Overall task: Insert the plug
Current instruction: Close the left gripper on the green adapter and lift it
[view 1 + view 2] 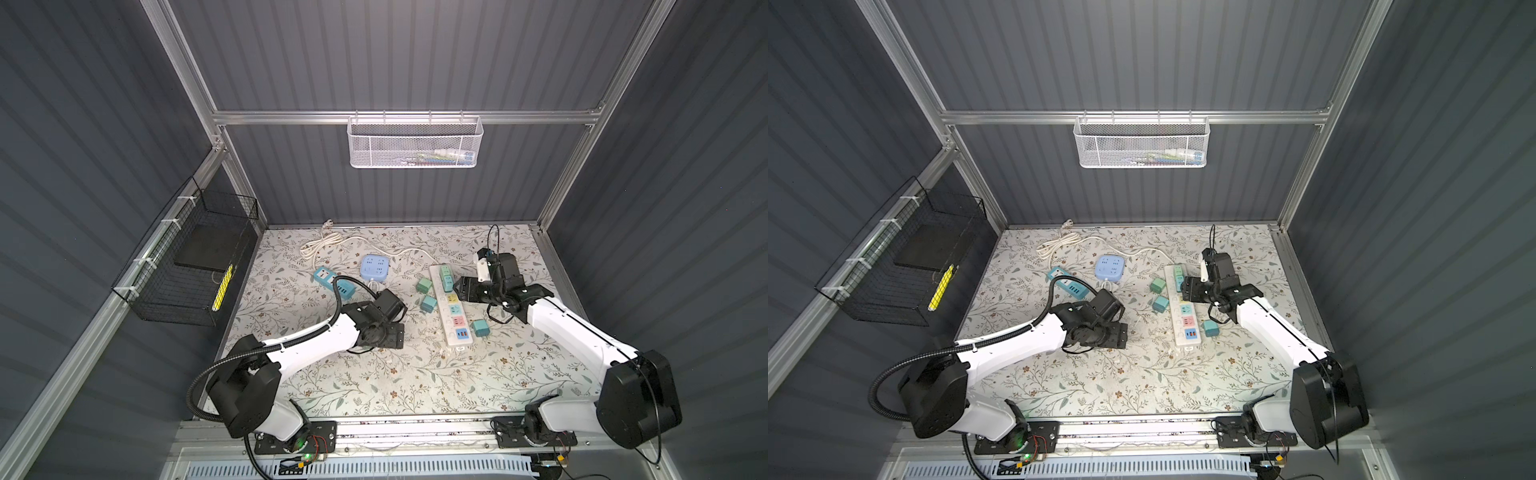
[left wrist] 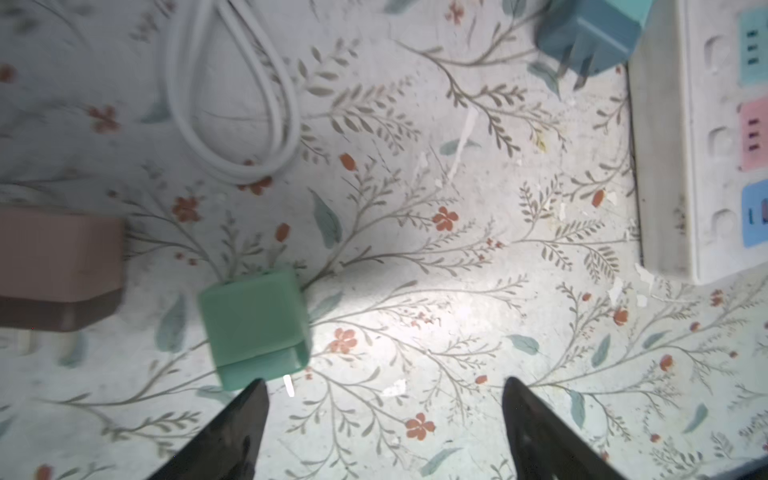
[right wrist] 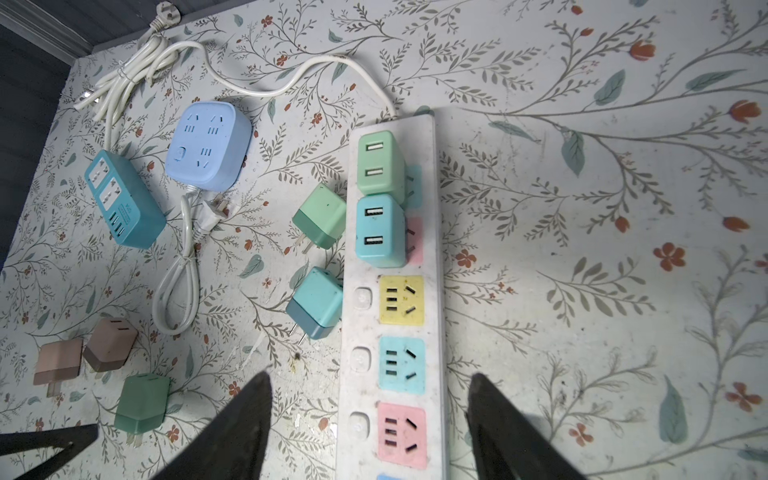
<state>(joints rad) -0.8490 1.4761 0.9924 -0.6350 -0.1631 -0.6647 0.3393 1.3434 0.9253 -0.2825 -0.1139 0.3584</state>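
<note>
both jaws released, empty. green plug [image 2: 253, 328] lies beside left jaws' gap, not within: closing now may shove it; crooked grasp would misalign prongs with power strip [image 3: 361, 324].

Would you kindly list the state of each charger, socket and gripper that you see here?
Left gripper, open, empty.
Right gripper, open, empty, above the long white power strip.
Mint green two-port charger, plugged into the strip.
Light blue two-port charger, plugged in beside it.
Yellow socket, empty.
Pale green cube charger, lying loose, unplugged.
</note>
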